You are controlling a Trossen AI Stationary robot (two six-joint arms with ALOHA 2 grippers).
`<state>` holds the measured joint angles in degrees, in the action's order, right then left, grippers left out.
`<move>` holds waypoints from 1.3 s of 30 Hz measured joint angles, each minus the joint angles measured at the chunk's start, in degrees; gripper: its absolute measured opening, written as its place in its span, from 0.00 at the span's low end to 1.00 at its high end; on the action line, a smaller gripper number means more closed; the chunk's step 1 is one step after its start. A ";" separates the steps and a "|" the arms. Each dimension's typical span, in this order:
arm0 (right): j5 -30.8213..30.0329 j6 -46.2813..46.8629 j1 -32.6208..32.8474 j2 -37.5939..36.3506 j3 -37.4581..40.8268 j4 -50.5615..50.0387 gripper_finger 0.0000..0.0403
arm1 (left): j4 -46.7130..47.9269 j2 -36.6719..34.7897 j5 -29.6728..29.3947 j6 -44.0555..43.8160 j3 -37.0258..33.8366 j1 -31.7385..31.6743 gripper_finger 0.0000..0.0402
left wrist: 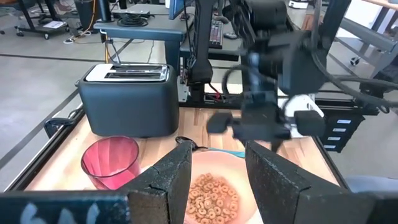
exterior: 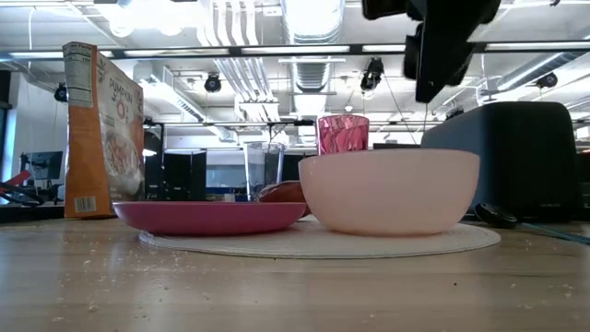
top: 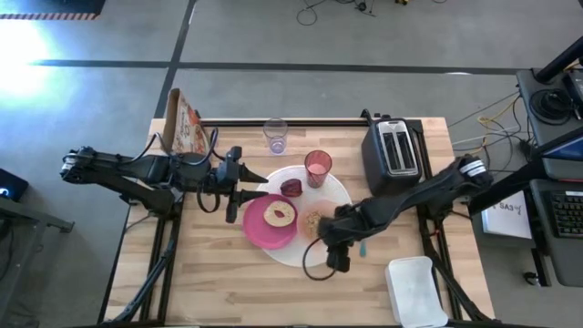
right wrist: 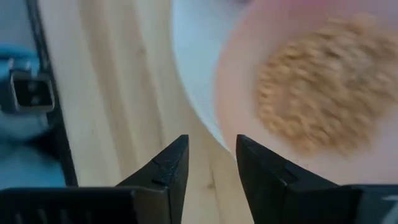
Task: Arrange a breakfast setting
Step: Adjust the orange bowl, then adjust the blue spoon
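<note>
Hovering with parted, empty fingers at the white mat's [top: 339, 199] right rim, the right gripper [top: 333, 260] could clip the cereal-filled peach bowl [top: 315, 221]; left gripper [top: 239, 191] likewise released.

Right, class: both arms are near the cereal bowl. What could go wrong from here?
1. The right pincer, open, hangs just beside the peach bowl, which holds cereal and sits near the rim of the white mat. A nudge might spill it.
2. The left pincer, also open, points over the same bowl, with the right arm just beyond it. The two might collide.
3. The pink cup stands close beside the left pincer's line and could be tipped.
</note>
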<state>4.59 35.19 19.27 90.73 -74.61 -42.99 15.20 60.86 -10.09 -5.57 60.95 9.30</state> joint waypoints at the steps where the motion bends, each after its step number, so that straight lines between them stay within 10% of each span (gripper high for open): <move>1: -1.36 2.33 0.00 -0.88 0.00 -1.17 0.30 | 0.00 0.00 0.02 -0.16 0.00 0.00 0.33; 16: -9.06 38.99 1.11 -3.45 0.41 -28.50 0.32 | 0.96 2.31 0.03 0.82 0.00 0.04 0.33; 39: -3.08 44.53 0.53 -2.22 22.98 -8.96 0.32 | 0.93 4.13 0.14 4.86 0.00 0.04 0.33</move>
<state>1.52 79.72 19.80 88.51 -51.63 -51.95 16.13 64.99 -9.95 -0.71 60.95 9.34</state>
